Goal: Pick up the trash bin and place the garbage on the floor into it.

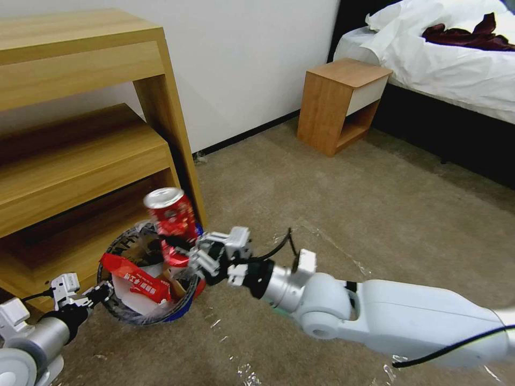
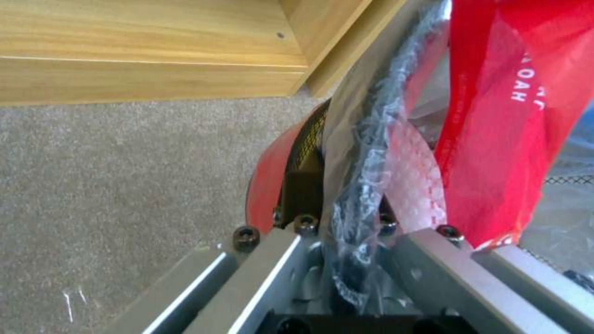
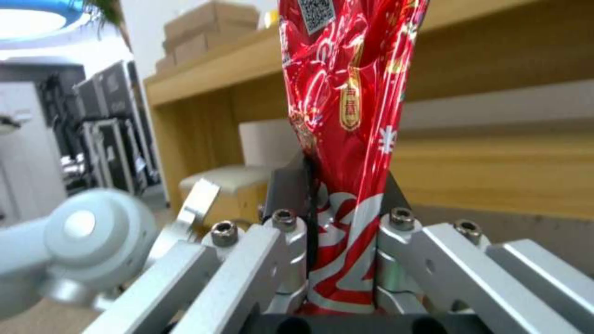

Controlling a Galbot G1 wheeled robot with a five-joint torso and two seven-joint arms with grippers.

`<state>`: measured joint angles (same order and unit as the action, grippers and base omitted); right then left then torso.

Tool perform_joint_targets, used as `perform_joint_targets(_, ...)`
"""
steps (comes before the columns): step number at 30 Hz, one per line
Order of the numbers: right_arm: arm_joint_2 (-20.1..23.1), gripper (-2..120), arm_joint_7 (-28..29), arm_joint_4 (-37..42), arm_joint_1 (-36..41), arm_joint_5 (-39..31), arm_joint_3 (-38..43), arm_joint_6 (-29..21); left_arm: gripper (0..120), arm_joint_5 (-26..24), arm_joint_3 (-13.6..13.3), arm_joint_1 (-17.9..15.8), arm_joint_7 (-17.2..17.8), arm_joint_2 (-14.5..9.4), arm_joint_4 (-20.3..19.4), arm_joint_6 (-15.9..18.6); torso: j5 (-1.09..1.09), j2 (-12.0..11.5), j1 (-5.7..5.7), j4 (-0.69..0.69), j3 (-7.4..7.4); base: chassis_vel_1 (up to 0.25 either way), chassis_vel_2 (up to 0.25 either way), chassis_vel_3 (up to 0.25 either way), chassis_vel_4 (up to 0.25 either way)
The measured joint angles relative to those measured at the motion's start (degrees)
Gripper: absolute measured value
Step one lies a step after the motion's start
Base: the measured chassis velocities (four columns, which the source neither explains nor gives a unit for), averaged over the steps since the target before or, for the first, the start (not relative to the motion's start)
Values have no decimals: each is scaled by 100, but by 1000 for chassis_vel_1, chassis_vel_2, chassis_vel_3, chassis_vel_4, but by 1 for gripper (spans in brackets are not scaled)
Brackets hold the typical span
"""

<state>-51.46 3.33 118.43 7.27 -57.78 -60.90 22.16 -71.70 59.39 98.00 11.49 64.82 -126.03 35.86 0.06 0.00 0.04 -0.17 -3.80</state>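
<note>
At the lower left of the head view the left gripper (image 1: 102, 294) pinches the black rim of the trash bin (image 1: 140, 316), which is held off the carpet (image 1: 332, 198) beside the wooden shelf (image 1: 80, 134). The bin shows red and blue sides and a crinkly clear liner. Inside lies a red wrapper (image 1: 137, 279) with white characters too small to read; the left wrist view catches white letters "HAO" on it. Just right, the right gripper (image 1: 188, 252) squeezes a crushed red can (image 1: 170, 217) above the bin's rim, with a QR code near its top.
</note>
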Motion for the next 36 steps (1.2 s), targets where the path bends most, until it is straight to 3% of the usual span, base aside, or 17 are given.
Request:
perform_joint_targets(13, -572, 9, -2, -675, -314, -202, -520, -205, 0, 1, -65, -25, 0, -30, 80, 18, 1, 0, 0, -1, 0, 0, 0, 0, 0)
perform_joint_targets(36, -1403, 9, -92, -1562, -487, 4, -571, -255, 0, -27, -89, -25, -37, 19, -4, 22, 1, 0, 0, -1, 0, 0, 0, 0, 0)
